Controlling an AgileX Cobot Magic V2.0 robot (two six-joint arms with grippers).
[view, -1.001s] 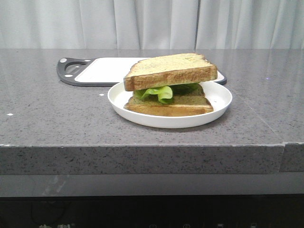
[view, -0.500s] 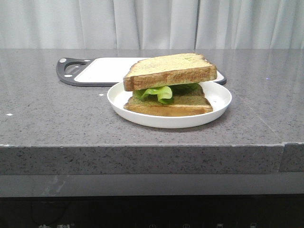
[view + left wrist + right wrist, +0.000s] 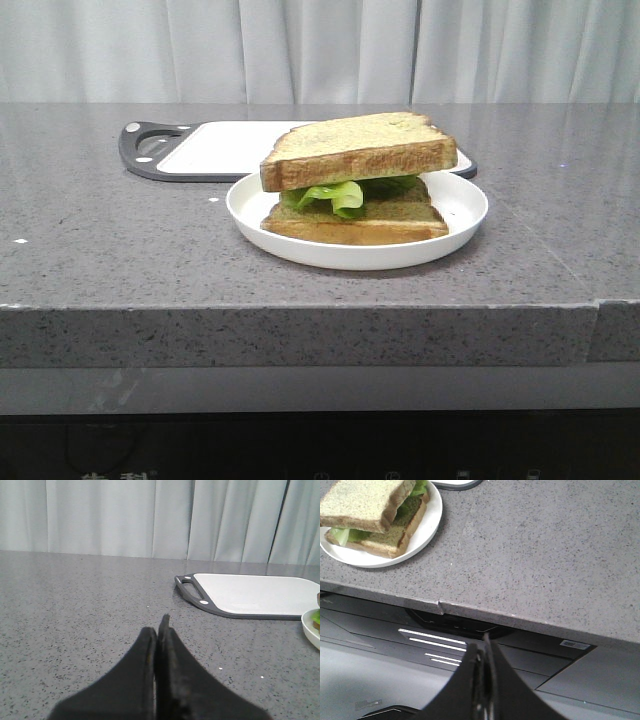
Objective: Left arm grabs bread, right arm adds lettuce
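Note:
A white plate (image 3: 465, 205) holds a sandwich: a lower bread slice (image 3: 400, 218), green ruffled lettuce (image 3: 338, 195) on it, and a second bread slice (image 3: 355, 148) lying tilted on top. The sandwich also shows in the right wrist view (image 3: 367, 502). Neither arm shows in the front view. My left gripper (image 3: 159, 630) is shut and empty, low over the grey counter well to the left of the plate. My right gripper (image 3: 482, 647) is shut and empty, off the counter's front edge, to the right of the plate.
A white cutting board (image 3: 225, 145) with a dark rim and handle lies behind the plate; it also shows in the left wrist view (image 3: 255, 595). The grey stone counter (image 3: 110, 240) has a front edge (image 3: 520, 617) with dark panels below. Pale curtains hang behind.

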